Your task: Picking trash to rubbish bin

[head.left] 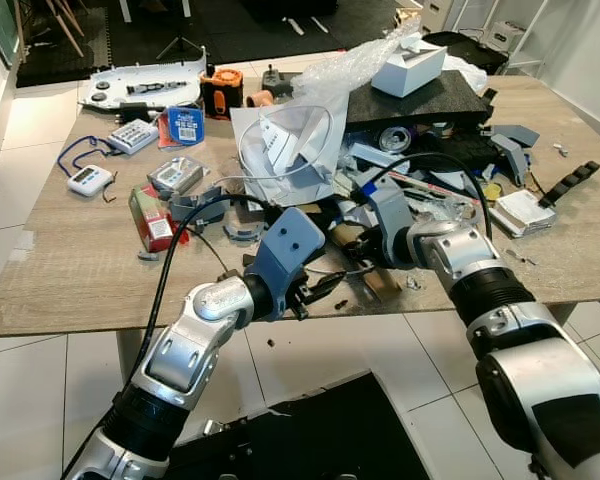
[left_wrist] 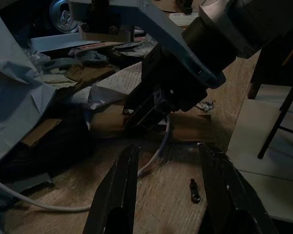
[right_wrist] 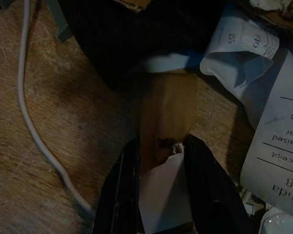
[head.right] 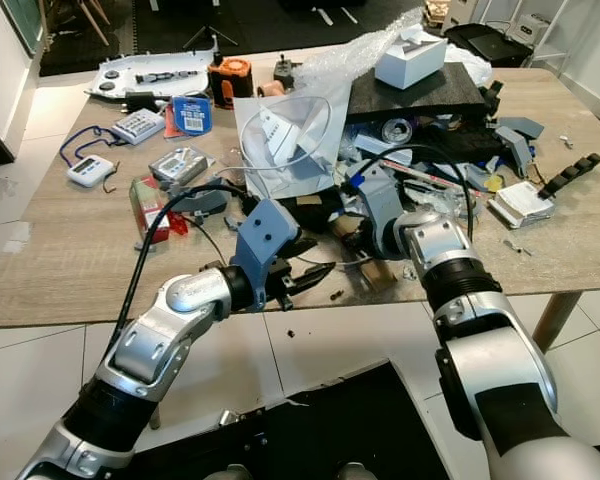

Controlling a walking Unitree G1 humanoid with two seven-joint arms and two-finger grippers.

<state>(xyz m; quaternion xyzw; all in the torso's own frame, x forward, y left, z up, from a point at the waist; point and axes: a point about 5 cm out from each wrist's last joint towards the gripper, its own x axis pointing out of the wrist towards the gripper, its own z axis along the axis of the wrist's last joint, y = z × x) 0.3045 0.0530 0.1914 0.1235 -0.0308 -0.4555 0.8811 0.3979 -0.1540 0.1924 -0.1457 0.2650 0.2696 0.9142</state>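
Trash litters the wooden table [head.left: 70, 270]. A brown cardboard piece [right_wrist: 166, 107] lies flat near the front edge, beside crumpled receipts [right_wrist: 278, 141] and a white cable [left_wrist: 156, 156]. My right gripper [right_wrist: 158, 161] is shut on the cardboard's middle, with a scrap of white paper between its fingers; from the left wrist view it [left_wrist: 146, 114] presses down on the cardboard [left_wrist: 185, 127]. My left gripper [left_wrist: 167, 148] hovers open just above the table, a short way in front of the right one, nothing between its fingers [left_wrist: 122, 185]. From above, the left gripper [head.left: 325, 285] points at the right gripper [head.left: 360, 262].
Behind the grippers a heap of clutter covers the table: a clear plastic bag [head.left: 285, 140], a black slab with a white box [head.left: 408, 68], a red carton [head.left: 152, 218], a calculator [head.left: 132, 135], an orange tool [head.left: 222, 90]. A small black screw [left_wrist: 194, 191] lies near the table edge. White tiled floor [head.left: 310, 350] lies below.
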